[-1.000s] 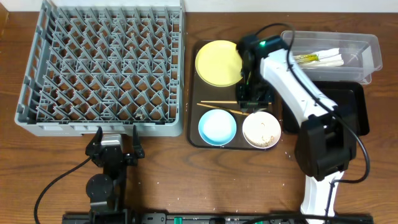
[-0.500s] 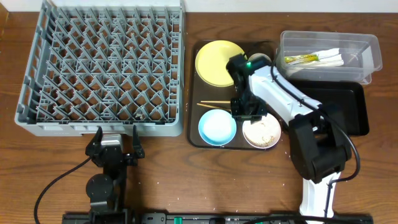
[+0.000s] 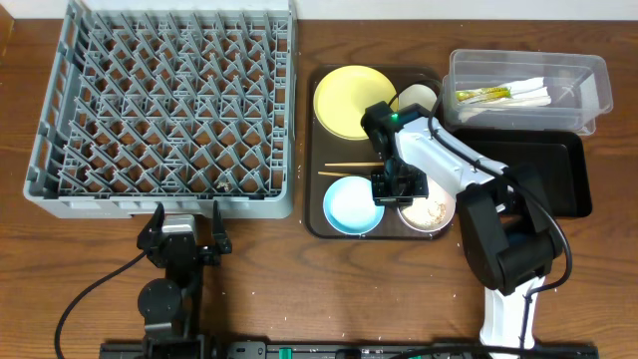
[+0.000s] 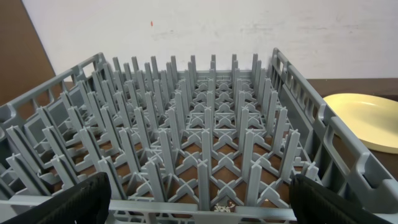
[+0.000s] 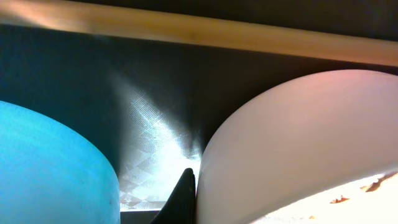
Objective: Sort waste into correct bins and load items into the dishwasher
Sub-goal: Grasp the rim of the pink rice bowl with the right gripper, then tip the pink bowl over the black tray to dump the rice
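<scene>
1. Overhead: the right hand point(image 3: 397, 186) has dropped from the 1 o'clock part of the brown tray point(image 3: 317, 120) to its 5 o'clock part. It now sits between the light blue bowl point(image 3: 351, 204) and the white bowl point(image 3: 429, 211). Its fingers are closed. The move uncovers the small white cup point(image 3: 417, 98) beside the yellow plate point(image 3: 349, 100), and the chopsticks point(image 3: 344, 167) lie across the tray's middle. A bowl, probably the white one, looks to be next. At 2 o'clock on the tabletop point(image 3: 299, 284), the clear tub point(image 3: 588, 75) holds the snack wrapper point(image 3: 483, 96) and napkins point(image 3: 526, 92). The black tray point(image 3: 563, 175) just below it looks empty. The dish rack point(image 3: 159, 110) at 10 o'clock holds no dishes.
2. Left wrist: the left hand point(image 4: 200, 190) is spread wide and holds nothing, facing the rack. The plate's edge shows at 3 o'clock.
3. Right wrist: one dark fingertip point(image 5: 182, 196) at 6 o'clock touches the white bowl's outer wall, and the other finger is out of sight. The blue bowl fills 8 o'clock. Food scraps point(image 5: 354, 190) lie inside the white bowl, so it likely needs emptying before racking.
</scene>
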